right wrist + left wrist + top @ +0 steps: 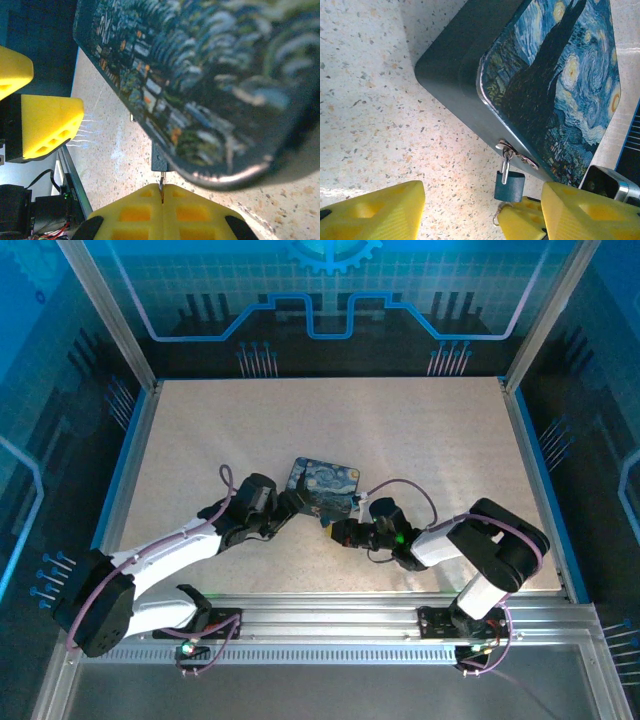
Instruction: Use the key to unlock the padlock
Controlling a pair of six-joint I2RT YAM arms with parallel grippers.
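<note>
The tiny dark-bluish metal padlock point(509, 186), probably light and apt to swing, hangs from the blue starry-night tin point(560, 75), best steadied by its body; the right claw point(161, 194) pinches the thin dark metal key point(161, 181) just beside it; the left claw point(482, 205) gapes apart.

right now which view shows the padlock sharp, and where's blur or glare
Left wrist view: padlock sharp, bright patch on the table beside it. Right wrist view: tin too close and blurred, padlock partly hidden by its edge. Top external view: blue-lit walls, padlock too small to make out.
</note>
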